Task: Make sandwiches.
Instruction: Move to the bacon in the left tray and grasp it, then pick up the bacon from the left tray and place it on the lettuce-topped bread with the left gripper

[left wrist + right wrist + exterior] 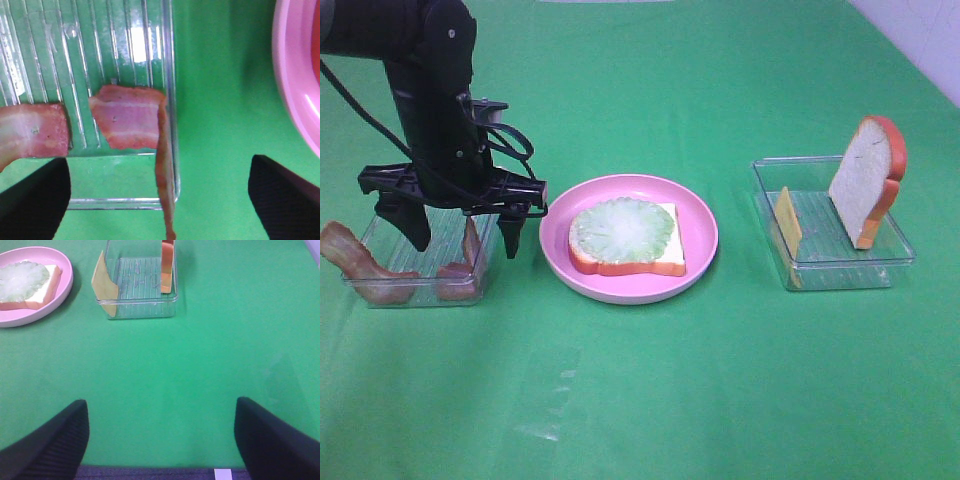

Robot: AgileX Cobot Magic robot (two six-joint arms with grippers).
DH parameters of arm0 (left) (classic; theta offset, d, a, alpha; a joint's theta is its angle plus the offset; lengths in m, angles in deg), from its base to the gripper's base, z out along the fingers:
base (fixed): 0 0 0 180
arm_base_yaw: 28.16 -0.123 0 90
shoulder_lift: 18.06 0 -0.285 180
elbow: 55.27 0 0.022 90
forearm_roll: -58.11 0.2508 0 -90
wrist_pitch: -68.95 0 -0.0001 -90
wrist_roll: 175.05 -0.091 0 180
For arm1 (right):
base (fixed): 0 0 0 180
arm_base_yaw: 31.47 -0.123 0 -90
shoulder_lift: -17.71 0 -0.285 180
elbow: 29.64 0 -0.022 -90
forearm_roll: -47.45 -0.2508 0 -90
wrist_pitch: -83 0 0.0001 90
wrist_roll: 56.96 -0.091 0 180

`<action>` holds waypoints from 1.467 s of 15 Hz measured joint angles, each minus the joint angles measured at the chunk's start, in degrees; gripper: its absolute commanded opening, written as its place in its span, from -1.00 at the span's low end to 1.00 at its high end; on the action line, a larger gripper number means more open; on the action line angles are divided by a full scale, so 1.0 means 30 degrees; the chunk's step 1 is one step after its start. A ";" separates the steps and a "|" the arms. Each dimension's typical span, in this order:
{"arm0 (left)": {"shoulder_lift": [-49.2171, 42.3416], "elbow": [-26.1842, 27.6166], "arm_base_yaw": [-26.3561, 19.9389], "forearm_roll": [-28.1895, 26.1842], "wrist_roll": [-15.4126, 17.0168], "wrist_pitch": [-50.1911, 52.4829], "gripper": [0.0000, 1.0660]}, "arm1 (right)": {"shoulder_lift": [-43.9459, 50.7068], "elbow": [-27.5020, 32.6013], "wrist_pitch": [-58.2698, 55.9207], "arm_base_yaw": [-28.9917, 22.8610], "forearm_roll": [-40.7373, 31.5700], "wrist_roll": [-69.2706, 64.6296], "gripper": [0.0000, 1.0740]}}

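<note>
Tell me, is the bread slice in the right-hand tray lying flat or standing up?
Standing up. The bread slice rests on its edge in the clear tray, rising well above the rim.

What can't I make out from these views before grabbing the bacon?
Exterior high: the left pincer and its arm cover much of the bacon tray; strip count unclear.
Left wrist: one bacon strip runs off the frame edge.
Right wrist: the right pincer shows only fingertips, cut by the frame; exterior high misses it entirely.
</note>
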 measured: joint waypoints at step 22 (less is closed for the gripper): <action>-0.0458 0.0000 0.0000 -0.0019 -0.0401 -0.0115 -1.00 | 0.0000 0.0000 0.0000 0.0000 0.0000 0.0000 0.44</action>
